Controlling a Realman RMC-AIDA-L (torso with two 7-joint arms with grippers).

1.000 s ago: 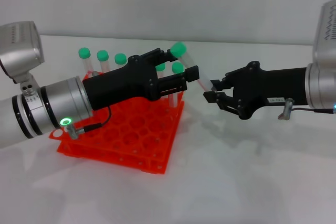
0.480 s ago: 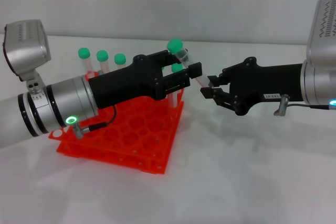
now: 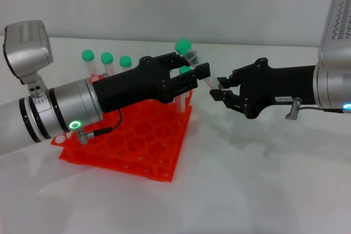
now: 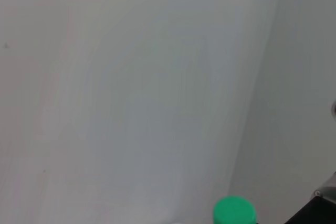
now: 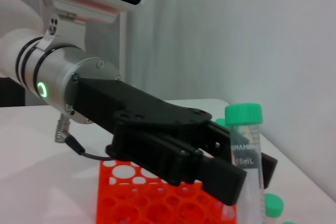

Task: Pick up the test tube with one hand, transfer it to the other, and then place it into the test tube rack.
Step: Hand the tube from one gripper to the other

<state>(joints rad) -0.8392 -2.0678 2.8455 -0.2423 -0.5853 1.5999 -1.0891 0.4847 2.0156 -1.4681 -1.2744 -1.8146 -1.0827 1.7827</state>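
Left hand [image 3: 189,72] closing on test tube [image 3: 192,61] | right hand [image 3: 221,87] nearly shut, on tip | rack [image 3: 131,149] below

Spare green-capped tubes [image 3: 107,61] (upright) on a white table [image 3: 247,179]

The test tube [image 3: 193,63] is clear, shiny plastic with a smooth green cap. The rack [image 3: 137,143] is bright, glossy orange plastic. The table [image 3: 258,179] looks white and smooth.

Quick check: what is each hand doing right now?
Left hand: closing on the test tube, above the rack.
Right hand: closed on the tube's tip, gripping it.
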